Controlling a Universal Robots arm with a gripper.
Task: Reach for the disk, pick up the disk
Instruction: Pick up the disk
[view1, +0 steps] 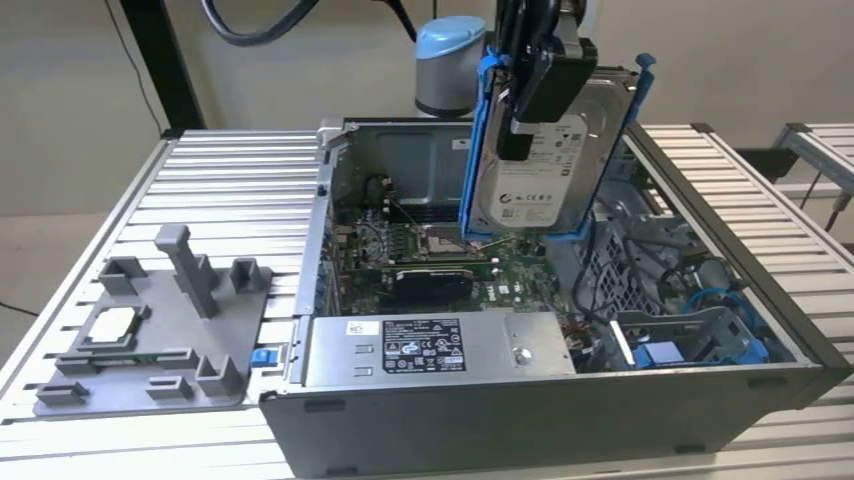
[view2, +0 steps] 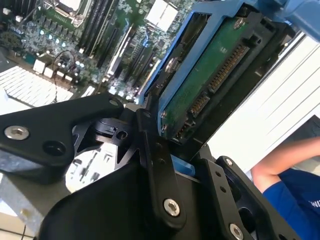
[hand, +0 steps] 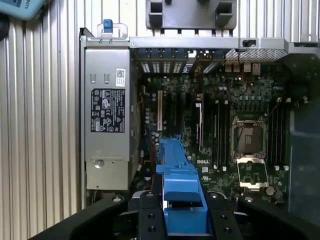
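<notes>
Black gripper (view1: 541, 75) clamps the disk (view1: 541, 165), held upright above the open computer case (view1: 561, 400).

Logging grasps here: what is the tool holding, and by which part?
The tool holds the disk upright above the open computer case, clamped at its upper end on the blue rail.

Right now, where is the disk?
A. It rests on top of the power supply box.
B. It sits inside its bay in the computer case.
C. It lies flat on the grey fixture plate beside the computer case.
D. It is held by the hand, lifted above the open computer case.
D: in the exterior view the disk hangs upright in the hand, clear above the open computer case.
</notes>
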